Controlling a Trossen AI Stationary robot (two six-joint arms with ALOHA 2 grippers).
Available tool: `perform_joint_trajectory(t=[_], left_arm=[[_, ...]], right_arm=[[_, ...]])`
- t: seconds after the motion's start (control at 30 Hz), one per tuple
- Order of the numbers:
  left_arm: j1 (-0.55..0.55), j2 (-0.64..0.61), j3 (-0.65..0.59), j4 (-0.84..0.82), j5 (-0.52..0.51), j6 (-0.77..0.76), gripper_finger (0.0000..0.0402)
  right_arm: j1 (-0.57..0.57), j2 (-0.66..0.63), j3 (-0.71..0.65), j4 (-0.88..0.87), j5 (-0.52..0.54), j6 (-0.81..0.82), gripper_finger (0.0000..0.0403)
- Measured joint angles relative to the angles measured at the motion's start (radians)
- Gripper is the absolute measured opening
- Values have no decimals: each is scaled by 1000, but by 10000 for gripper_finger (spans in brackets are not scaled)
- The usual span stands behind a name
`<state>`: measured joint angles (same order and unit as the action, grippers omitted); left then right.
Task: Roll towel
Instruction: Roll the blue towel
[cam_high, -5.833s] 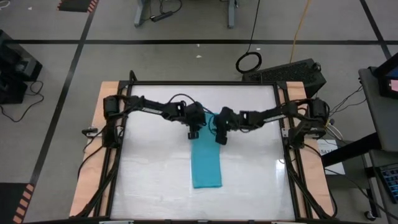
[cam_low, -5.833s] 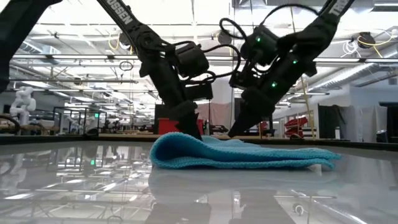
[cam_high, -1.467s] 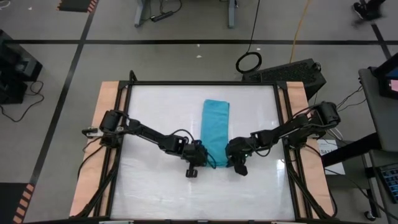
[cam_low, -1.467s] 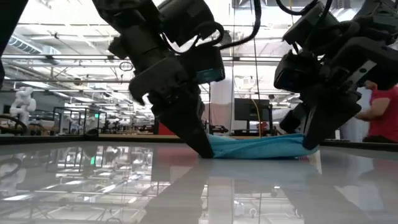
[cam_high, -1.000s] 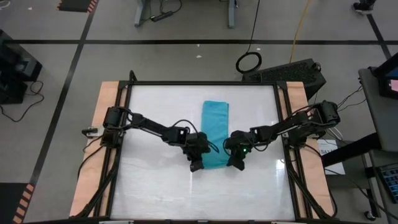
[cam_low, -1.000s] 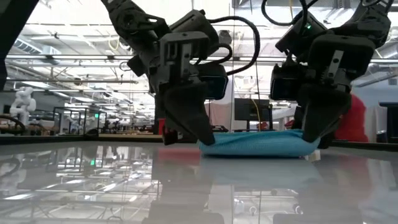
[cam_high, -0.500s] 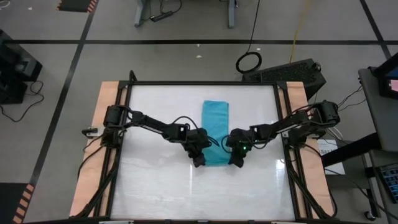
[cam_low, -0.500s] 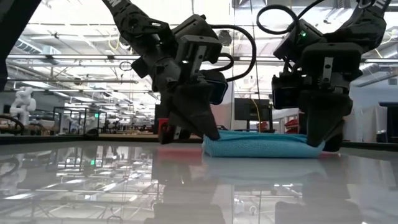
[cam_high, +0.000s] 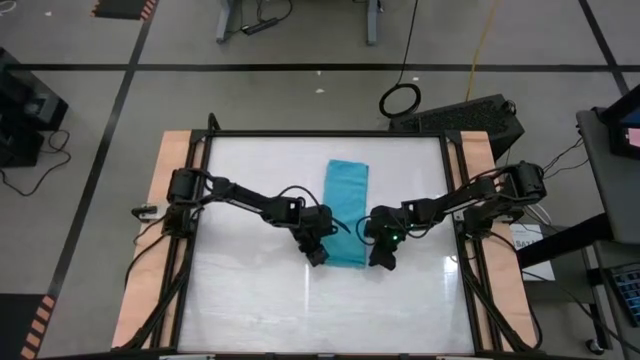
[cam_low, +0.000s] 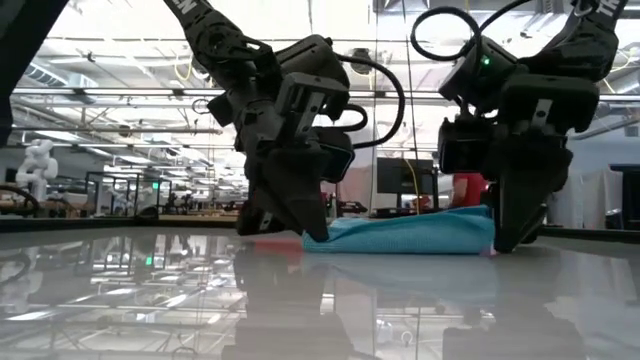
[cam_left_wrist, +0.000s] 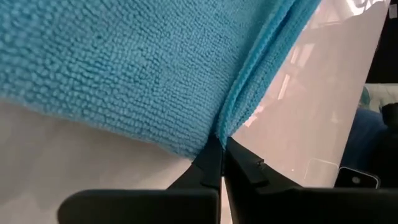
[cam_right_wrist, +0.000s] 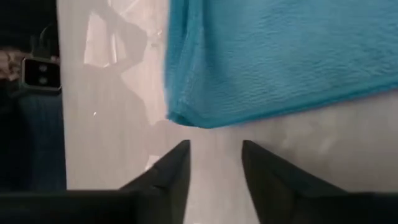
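Turquoise towel (cam_high: 346, 213) lying as a folded strip on the glossy white bench (cam_high: 250, 290), both tools at its near end.

The left tool (cam_high: 318, 256) sits at the near left corner, fingers pressed together and pinching the towel's edge. The right tool (cam_high: 379, 260) sits just off the near right corner, fingers parted with nothing between them. From there the strip runs away toward the bench's far edge.

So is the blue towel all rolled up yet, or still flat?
Still flat. The towel lies as a long folded strip on the table, with layered edges showing, and no roll has formed at its near end yet.
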<state>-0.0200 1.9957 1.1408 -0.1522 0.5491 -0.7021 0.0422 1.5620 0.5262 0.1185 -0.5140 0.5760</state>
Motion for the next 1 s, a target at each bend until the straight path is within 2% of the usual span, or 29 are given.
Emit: perform_joint_trajectory(t=[0.13, 0.23, 0.4, 0.7, 0.87, 1.0], left_arm=[[8, 0, 0, 4, 0, -15, 8], [16, 0, 1, 11, 5, -24, 8], [24, 0, 2, 10, 10, -25, 8], [33, 0, 2, 10, 12, -31, 8], [33, 0, 2, 11, 13, -45, 8], [33, 0, 2, 9, 12, -46, 8]], right_arm=[[24, -15, 0, 6, -10, -51, 181], [67, -47, 0, 6, -1, -122, 195], [177, -119, 0, 8, 118, -271, 198], [318, -161, 1, 21, 420, -560, 198], [327, -123, 1, 67, 440, -638, 196], [327, -84, 3, 107, 437, -668, 179]])
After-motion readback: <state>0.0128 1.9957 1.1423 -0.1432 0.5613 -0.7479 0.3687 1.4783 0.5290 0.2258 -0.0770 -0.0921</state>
